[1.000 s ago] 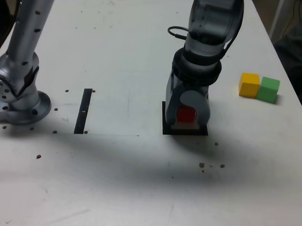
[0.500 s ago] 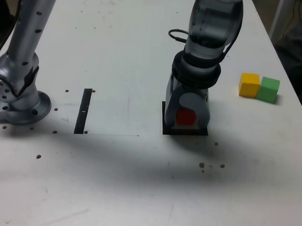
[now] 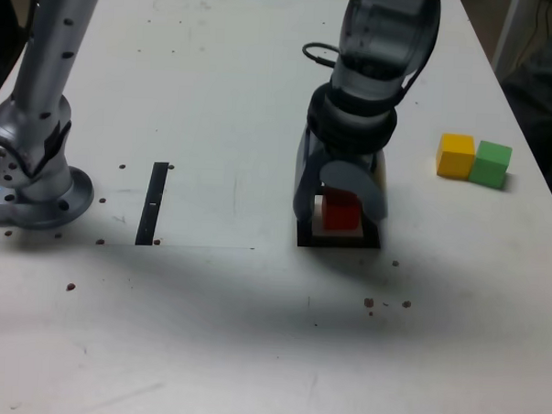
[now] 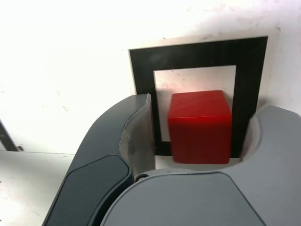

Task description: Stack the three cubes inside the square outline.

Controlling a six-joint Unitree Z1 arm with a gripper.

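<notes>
On top of the white table (image 3: 262, 96) we see the arm (image 3: 384, 47) reaching down w/ its gripper (image 3: 342, 205) over the square outline (image 3: 304, 234), roughly mid-table in the exterior view. Arm's base (image 3: 30, 173) sits at the exterior view's left edge, well apart from the outline.

Gripper is spread, not clenched: in the wrist view the gripper (image 4: 200, 136) has one finger (image 4: 136, 132) on each side of the red cube (image 4: 200, 126), w/ a visible gap between the cube and either finger, so we read the cube as let go, not grasped.

Square outline (image 4: 197, 52) is a thick black frame w/ white centre. Red cube (image 3: 342, 212) stands upright inside it, resting on the white centre; its edges look about parallel to the frame.

Straight black strip (image 3: 153, 203) lies on the table between the base and the outline, apart from both.

Yellow cube (image 3: 456, 155) and green cube (image 3: 489, 164) sit side by side, touching or nearly so, toward the exterior view's right, well apart from the outline; yellow is the nearer one to the gripper. Small dark specks (image 3: 385, 303) dot the tabletop.
</notes>
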